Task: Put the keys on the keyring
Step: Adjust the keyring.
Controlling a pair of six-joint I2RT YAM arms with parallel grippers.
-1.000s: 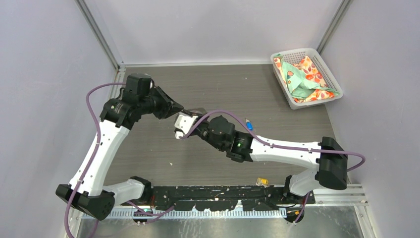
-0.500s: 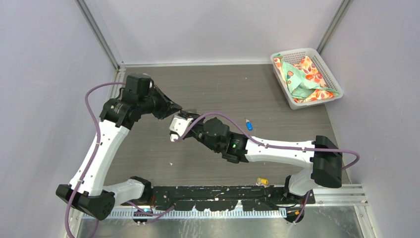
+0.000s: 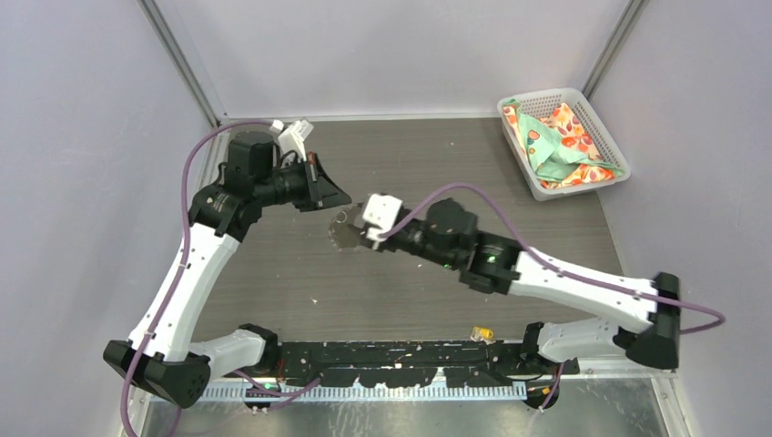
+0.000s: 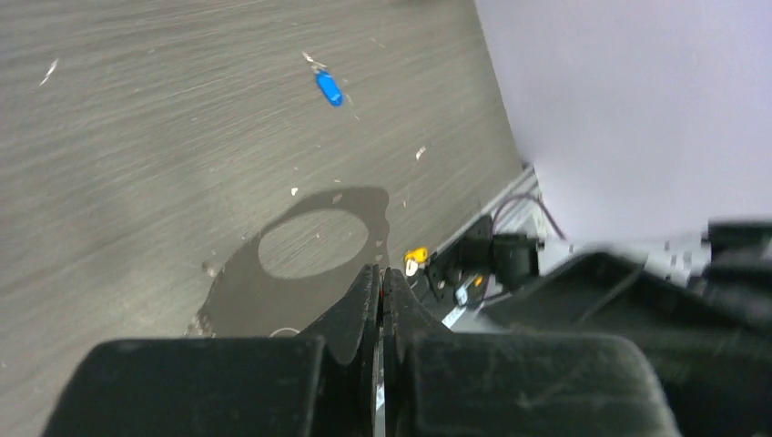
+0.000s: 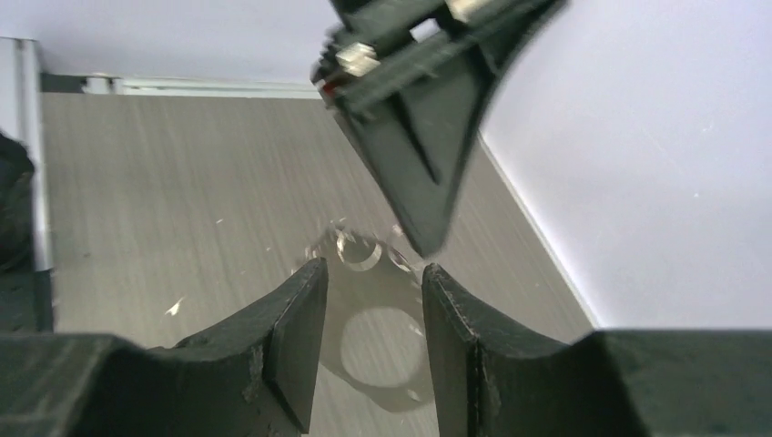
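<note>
My left gripper is shut, and the keyring hangs from its tip above the table. In the right wrist view the keyring's pale loop dangles beside the left gripper's dark fingers. My right gripper is open just in front of the loop, with nothing between its fingers. The blue key lies on the table in the left wrist view; the right arm hides it from above. The yellow key rests near the front rail by the right arm's base.
A white basket with a patterned cloth stands at the back right corner. The right forearm stretches high above the right half of the table. Walls close off the left, back and right sides.
My right gripper has opened and pulled back to the right of the keyring. The left gripper has shut fully and its wrist has turned, with the keyring now at its tip.
</note>
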